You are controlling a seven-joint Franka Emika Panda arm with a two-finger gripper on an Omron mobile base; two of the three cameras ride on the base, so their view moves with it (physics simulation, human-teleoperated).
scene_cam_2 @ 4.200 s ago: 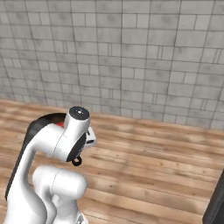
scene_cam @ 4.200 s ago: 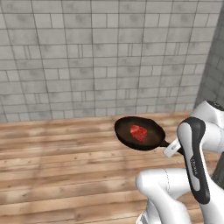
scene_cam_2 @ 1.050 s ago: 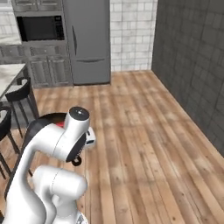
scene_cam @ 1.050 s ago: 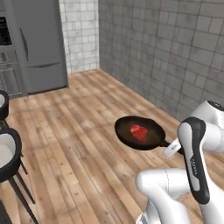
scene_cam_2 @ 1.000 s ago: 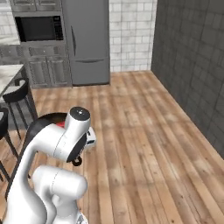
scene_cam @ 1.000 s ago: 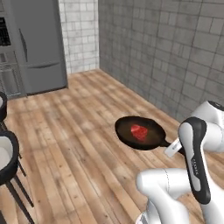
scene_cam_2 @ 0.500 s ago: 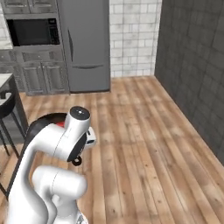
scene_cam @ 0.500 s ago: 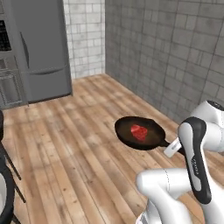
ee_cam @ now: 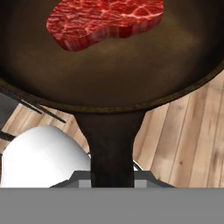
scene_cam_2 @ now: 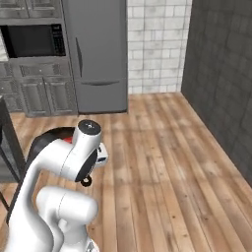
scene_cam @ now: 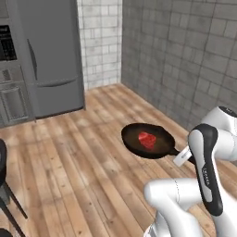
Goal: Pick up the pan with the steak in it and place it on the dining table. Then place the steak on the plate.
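i'm carrying the pan [scene_cam: 148,141] in the air above the wooden floor [scene_cam: 69,152], held out level in front of my arm. the steak [scene_cam: 147,139] lies flat near the middle of its brown inside; in the hand view it sits toward the far side, away from the handle [ee_cam: 110,144]. my gripper [scene_cam: 183,156] is at the handle end, and the handle runs straight down into my hand, so i judge my fingers are clamped on it, though the tips themselves are hidden and i can't see the pads.

handling: the pan looks stiff and fairly heavy, and a hold far out on the handle means a long lever, so it will want to tip or twist in my grasp. keep it level and move without jerks. the steak is loose, soft and probably slick, nothing pins it; a tilt could send it sliding to the rim. for the steak later, pinch it across its narrow width, from the edges.

grey fridge [scene_cam_2: 96,54] and oven cabinets [scene_cam_2: 32,59] stand ahead by the wall.
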